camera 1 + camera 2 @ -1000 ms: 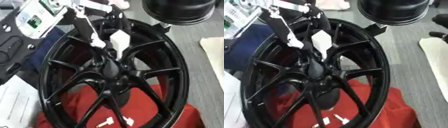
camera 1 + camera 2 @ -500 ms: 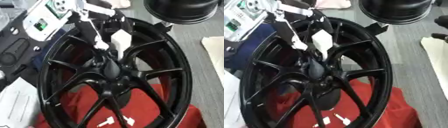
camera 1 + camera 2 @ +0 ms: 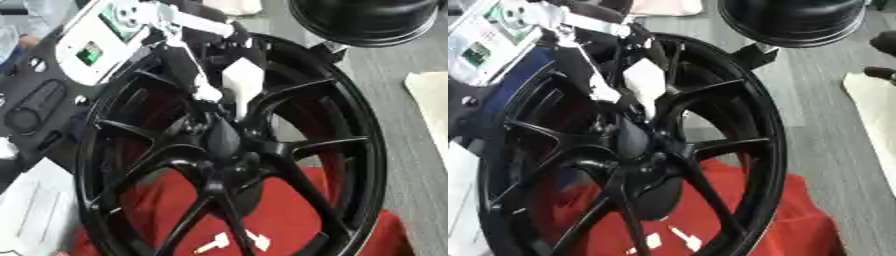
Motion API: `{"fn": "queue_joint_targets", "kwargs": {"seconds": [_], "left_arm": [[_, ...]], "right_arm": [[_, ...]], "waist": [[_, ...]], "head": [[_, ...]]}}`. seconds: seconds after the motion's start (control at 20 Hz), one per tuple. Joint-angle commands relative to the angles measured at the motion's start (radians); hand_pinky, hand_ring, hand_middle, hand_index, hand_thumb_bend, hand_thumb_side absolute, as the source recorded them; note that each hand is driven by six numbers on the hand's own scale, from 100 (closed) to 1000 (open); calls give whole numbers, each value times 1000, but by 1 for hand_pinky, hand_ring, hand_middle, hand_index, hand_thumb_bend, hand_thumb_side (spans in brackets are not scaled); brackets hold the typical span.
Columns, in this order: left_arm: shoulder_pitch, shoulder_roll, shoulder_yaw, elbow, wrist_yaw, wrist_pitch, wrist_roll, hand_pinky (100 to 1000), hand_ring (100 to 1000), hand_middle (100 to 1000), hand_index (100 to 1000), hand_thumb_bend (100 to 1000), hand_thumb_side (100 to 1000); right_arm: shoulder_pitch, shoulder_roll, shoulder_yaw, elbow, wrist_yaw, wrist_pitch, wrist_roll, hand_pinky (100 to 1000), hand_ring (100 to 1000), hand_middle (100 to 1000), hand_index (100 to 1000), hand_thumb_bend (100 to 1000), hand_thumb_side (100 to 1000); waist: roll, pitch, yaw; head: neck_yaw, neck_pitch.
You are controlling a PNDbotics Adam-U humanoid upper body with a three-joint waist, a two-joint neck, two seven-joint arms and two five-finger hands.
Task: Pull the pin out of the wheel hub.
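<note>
Reaching in from eleven o'clock, the left hand [image 3: 229, 80] is lowering its fingers toward the wheel hub [image 3: 223, 145], probably after the pin – I cannot pick it out, nor tell whether the fingers are closing – while the wheel [image 3: 367, 150] is resting on red cloth [image 3: 289, 220]

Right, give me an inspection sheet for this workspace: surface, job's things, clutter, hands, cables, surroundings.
Surface: grey floor, with a red cloth under the wheel.
Job's things: black wheel with its hub at centre; the pin cannot be made out.
Clutter: small white pieces on the cloth; white sheet at lower left.
Hands: left hand reaches down to the hub, fingers unclear; right hand's dark fingers show at the right edge.
Cables: nothing seen.
Surroundings: second black round object at top.
</note>
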Motion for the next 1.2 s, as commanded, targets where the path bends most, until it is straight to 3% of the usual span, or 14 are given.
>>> {"fn": "queue_joint_targets", "kwargs": {"seconds": [0.05, 0.4, 0.65, 0.7, 0.8, 0.95, 1.0, 1.2], "left_arm": [[-23, 11, 13, -2, 2, -3, 1, 848, 846, 763, 835, 172, 107], [-22, 7, 2, 1, 14, -1, 1, 820, 777, 626, 728, 122, 100], [-23, 6, -1, 1, 16, -2, 1, 779, 675, 465, 562, 100, 100], [-24, 6, 1, 0, 17, -3, 1, 748, 616, 377, 480, 100, 100], [-25, 6, 10, -2, 27, -6, 1, 730, 581, 316, 417, 100, 100], [-26, 7, 19, -6, 43, -9, 1, 712, 560, 285, 374, 100, 100], [-27, 8, 23, -7, 49, -9, 1, 697, 536, 258, 321, 119, 100], [-32, 14, 38, -13, 70, -2, 1, 677, 509, 228, 268, 191, 100]], "right_arm": [[-10, -18, -6, -20, -1, 2, -3, 803, 957, 752, 737, 100, 735], [-10, -17, -8, -20, -1, 4, -7, 804, 957, 752, 737, 100, 736], [-9, -16, -8, -19, -1, 5, -8, 804, 957, 752, 738, 100, 737], [-8, -16, -8, -19, -1, 5, -8, 804, 958, 752, 738, 100, 737], [-8, -16, -8, -19, -2, 5, -9, 804, 957, 752, 738, 100, 738], [-7, -16, -9, -18, -2, 6, -10, 804, 958, 752, 738, 100, 738], [-6, -16, -9, -18, -2, 6, -11, 804, 957, 752, 738, 100, 738], [-3, -17, -10, -17, -3, 7, -12, 803, 957, 752, 738, 100, 738]], "waist": [[-4, -18, -2], [-3, -18, -3], [-3, -17, -3], [-3, -18, -3], [-3, -18, -2], [-3, -19, -1], [-3, -20, -1], [-2, -24, 4]], "head": [[5, -13], [8, -10], [9, -7], [9, -5], [9, -3], [9, 2], [8, 3], [5, 10]]}}
